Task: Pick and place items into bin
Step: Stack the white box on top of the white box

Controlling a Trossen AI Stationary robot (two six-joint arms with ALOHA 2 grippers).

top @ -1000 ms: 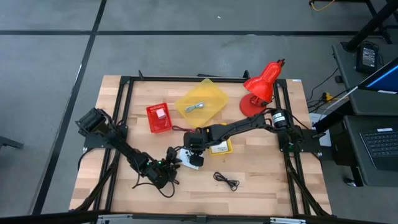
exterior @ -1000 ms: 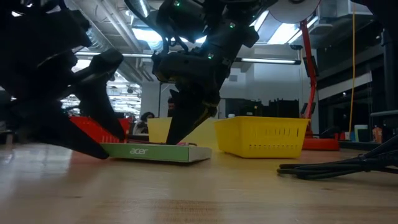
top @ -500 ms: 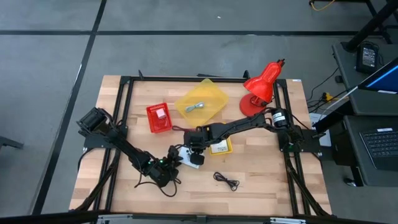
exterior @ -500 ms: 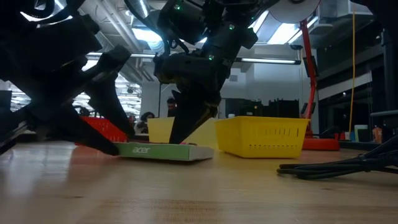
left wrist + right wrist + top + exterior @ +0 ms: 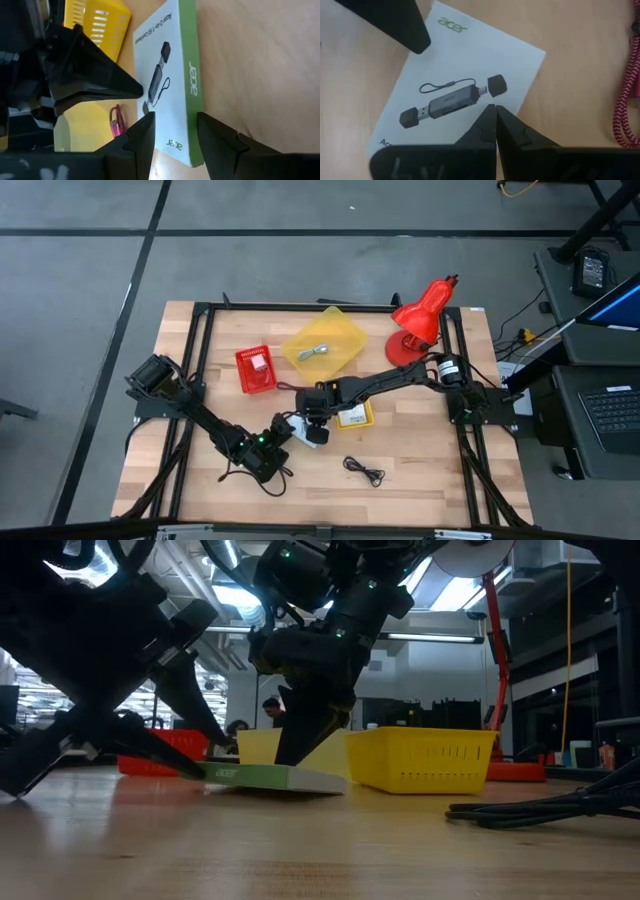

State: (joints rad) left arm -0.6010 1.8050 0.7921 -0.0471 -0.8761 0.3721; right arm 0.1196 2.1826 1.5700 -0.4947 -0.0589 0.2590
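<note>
Two arms | left gripper (image 5: 172,127) jaws straddle white box (image 5: 465,95) | right gripper (image 5: 495,112) jaws together (red-pink cord (image 5: 627,100) beside)

High view: white Acer box (image 5: 308,430) mostly covered by both grippers, its print too small to read. Right wrist view: box's lower corner hidden behind the closed fingers (image 5: 490,131); red-pink braided cord (image 5: 628,100) cut off by the picture's edge. Low view: left arm (image 5: 110,680) blocks the red basket (image 5: 170,752).

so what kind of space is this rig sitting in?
Probably an open-plan lab or workshop: exposed ceiling ducts and strip lights behind the wooden table, bare grey floor, and a laptop on a side bench.
</note>
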